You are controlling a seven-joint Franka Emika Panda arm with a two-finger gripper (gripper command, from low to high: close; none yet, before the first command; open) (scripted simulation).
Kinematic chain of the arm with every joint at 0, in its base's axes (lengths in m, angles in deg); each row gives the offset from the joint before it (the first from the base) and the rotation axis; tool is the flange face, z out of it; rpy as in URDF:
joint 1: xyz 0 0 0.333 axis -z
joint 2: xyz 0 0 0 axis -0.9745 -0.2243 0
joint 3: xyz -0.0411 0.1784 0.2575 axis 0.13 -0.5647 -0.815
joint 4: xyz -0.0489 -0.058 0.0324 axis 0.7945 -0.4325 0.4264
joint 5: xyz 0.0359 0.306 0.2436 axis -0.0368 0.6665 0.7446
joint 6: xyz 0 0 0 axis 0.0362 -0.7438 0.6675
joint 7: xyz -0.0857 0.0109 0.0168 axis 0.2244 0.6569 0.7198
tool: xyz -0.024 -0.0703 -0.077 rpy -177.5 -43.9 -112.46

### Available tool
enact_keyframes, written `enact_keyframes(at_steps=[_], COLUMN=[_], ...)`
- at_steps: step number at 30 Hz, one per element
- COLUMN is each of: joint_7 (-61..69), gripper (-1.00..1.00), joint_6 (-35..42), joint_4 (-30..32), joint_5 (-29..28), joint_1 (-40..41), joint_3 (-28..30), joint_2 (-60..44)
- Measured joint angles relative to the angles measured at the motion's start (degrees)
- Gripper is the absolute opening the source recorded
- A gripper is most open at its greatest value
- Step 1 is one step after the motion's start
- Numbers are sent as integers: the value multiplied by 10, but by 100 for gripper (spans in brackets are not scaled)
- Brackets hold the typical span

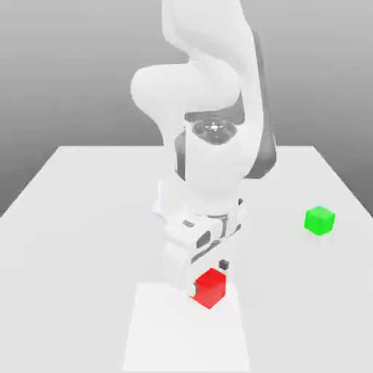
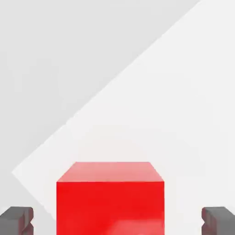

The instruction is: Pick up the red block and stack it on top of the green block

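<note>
The red block (image 1: 210, 288) rests on the white table. My gripper (image 1: 208, 278) has come down around it, with one dark fingertip (image 1: 224, 264) showing behind the cube. In the hand view the red block (image 2: 110, 197) sits between the two grey pads (image 2: 16, 221), with a clear gap on each side, so the gripper (image 2: 117, 221) is open and not touching it. The green block (image 1: 319, 220) sits alone on the table, far off toward the exterior view's right and farther back.
The white arm rises over the table's middle, behind the red block. A brighter rectangular patch (image 1: 182, 335) of the tabletop lies under and in front of the red block. The table's front edge is out of view.
</note>
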Motion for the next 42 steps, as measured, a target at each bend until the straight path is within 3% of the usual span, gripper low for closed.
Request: enact_keyframes(at_steps=[1, 8, 19, 38, 42], joint_7=[2, 0, -35, -470, -518], gripper=[-100, -100, -100, -100, -100], joint_6=[-8, -6, 128, 228, 203], joint_4=[-1, -1, 21, 6, 5], joint_5=[2, 0, -38, 132, 128], joint_1=[3, 3, -6, -332, -346], joint_3=[-3, -3, 7, -335, -374], joint_2=[-9, -7, 148, 249, 224])
